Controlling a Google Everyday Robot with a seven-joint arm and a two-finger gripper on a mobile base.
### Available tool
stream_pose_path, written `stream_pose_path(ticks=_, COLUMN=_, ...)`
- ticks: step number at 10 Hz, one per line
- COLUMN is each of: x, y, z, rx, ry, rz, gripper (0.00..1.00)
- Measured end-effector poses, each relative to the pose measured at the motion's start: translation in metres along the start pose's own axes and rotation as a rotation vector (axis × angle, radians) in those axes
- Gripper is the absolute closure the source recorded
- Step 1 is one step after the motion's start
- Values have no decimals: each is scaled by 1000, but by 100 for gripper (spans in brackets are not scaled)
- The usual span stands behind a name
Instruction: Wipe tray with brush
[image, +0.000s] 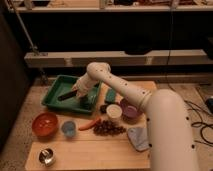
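Green tray (56, 93) sits at the far left of the wooden table (90, 150), its flared rim raised above a shallow floor. Above it hangs the brush (68, 93), a slim black stick slanting from lower left to upper right, its right end meeting the gripper (79, 91). The gripper hangs over the right half of the tray at the end of the white arm (125, 90), which arches in from the near right. The brush appears to be in its grip, though I cannot tell whether the fingers are actually clamped on it.

Near the tray's front left corner stands an orange bowl (44, 124), and right of that a small blue cup (68, 128). A metal cup (46, 156) rests at the near left edge of the table. A carrot (88, 124) lies beside a bunch of dark grapes (108, 128). Behind these are a white cup (114, 112) and a purple bowl (129, 108), with a teal item (110, 95) just right of the tray. A grey-blue cloth pad (137, 137) lies against the arm's base. No writing or label can be read on anything.
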Motion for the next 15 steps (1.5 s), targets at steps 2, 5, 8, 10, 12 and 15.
stream_pose_path(ticks=2, x=-40, y=25, z=3, rx=-10, ry=-50, rz=-8, gripper=100)
stream_pose_path(ticks=5, x=-81, y=43, z=17, rx=-8, ry=-96, rz=-27, gripper=100)
stream_pose_path(ticks=8, x=-95, y=32, z=35, rx=7, ry=-107, rz=-61, gripper=100)
stream_pose_path(ticks=10, x=-85, y=3, z=51, rx=27, ry=-109, rz=-86, gripper=100)
stream_pose_path(ticks=12, x=-54, y=-32, z=60, rx=53, ry=-111, rz=-90, gripper=100)
stream_pose_path(ticks=15, x=-9, y=-84, z=77, rx=78, ry=-109, rz=-96, gripper=100)
